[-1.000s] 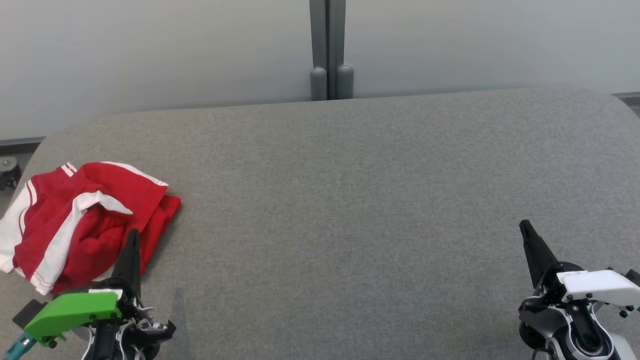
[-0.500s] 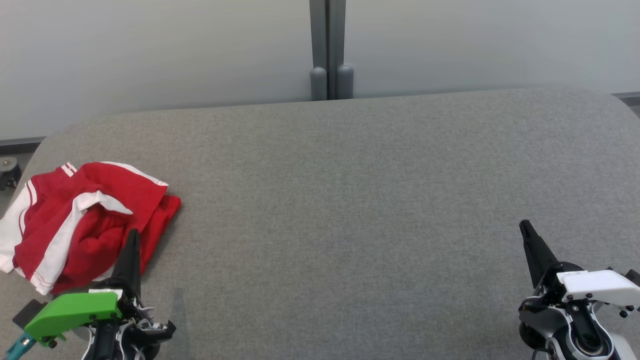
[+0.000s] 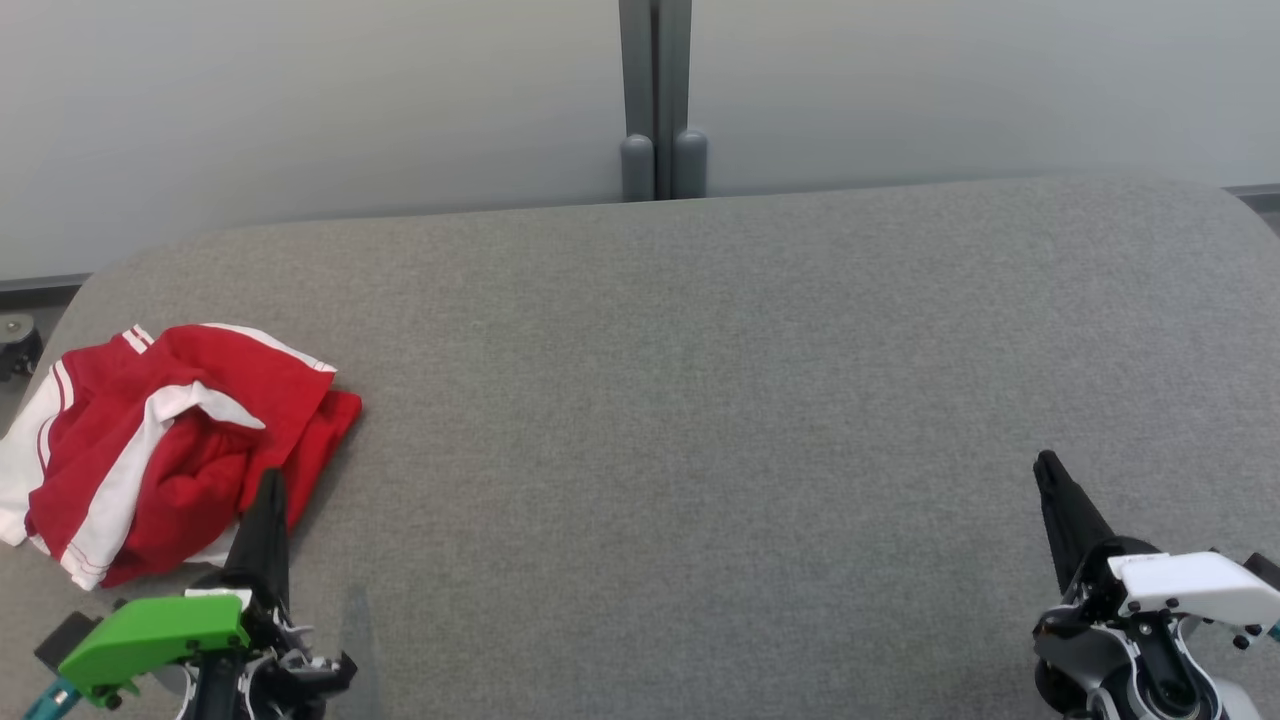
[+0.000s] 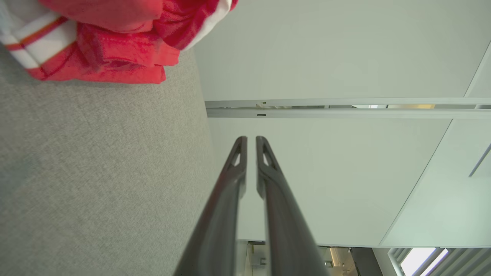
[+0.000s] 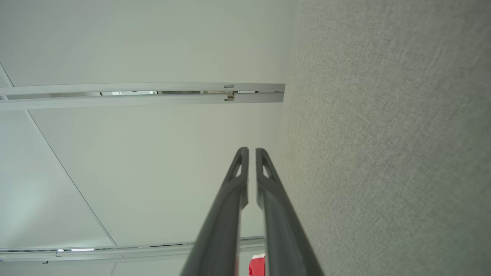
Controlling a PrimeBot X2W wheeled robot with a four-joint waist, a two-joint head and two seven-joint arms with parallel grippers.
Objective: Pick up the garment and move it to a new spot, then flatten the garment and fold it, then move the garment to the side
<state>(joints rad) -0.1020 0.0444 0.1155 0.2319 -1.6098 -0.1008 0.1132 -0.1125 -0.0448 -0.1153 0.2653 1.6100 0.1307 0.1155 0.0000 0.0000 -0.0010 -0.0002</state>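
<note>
The garment (image 3: pixel 170 440) is soft red cloth with white bands and thin white stitching, crumpled in a loose heap with many folds; it lies at the far left of the table (image 3: pixel 700 400), and its white part reaches the left rim. The table top is covered with a gray woven felt, flat, with rounded corners. The left gripper (image 3: pixel 268 490) has long dark tapered fingers under a green shell; its tip stands just at the near right border of the heap, and the left wrist view shows the fingers apart from the cloth. Only a thin slit parts its tips, with nothing between them. The right gripper (image 3: pixel 1045 462), with a white shell, is at the near right, well apart from the garment; it has the same thin slit and holds nothing. Behind the far edge stand smooth pale wall panels (image 3: pixel 300 100) and a gray post (image 3: pixel 655 100); a small caster (image 3: pixel 18 340) is beside the left rim. The wide gray middle lies bare between both grippers.
</note>
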